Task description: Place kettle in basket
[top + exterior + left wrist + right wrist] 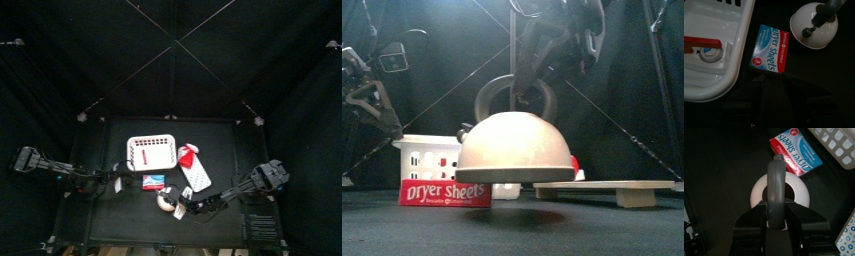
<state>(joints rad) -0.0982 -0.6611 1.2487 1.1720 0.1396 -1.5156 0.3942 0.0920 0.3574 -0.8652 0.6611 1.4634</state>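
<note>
The kettle (516, 148) is whitish-pink and rounded, with a grey hoop handle (516, 95). It hangs just above the table, near the front edge. My right gripper (775, 210) is shut on the handle from above. It also shows in the top view (178, 205), over the kettle (168, 203). The kettle also shows in the left wrist view (814, 26) and the right wrist view (797, 190). The white holed basket (151, 150) (425, 160) stands farther back on the left, apart from the kettle (714, 75). My left gripper (777, 92) rests low at the left, near the basket's front corner, holding nothing.
A flat blue-and-red dryer sheets box (446, 192) (772, 47) (797, 150) lies between the basket and the kettle. A red-and-white item (191, 158) lies right of the basket. The flat white piece beside the kettle is part of my right arm; a low board (603, 187) shows at the right.
</note>
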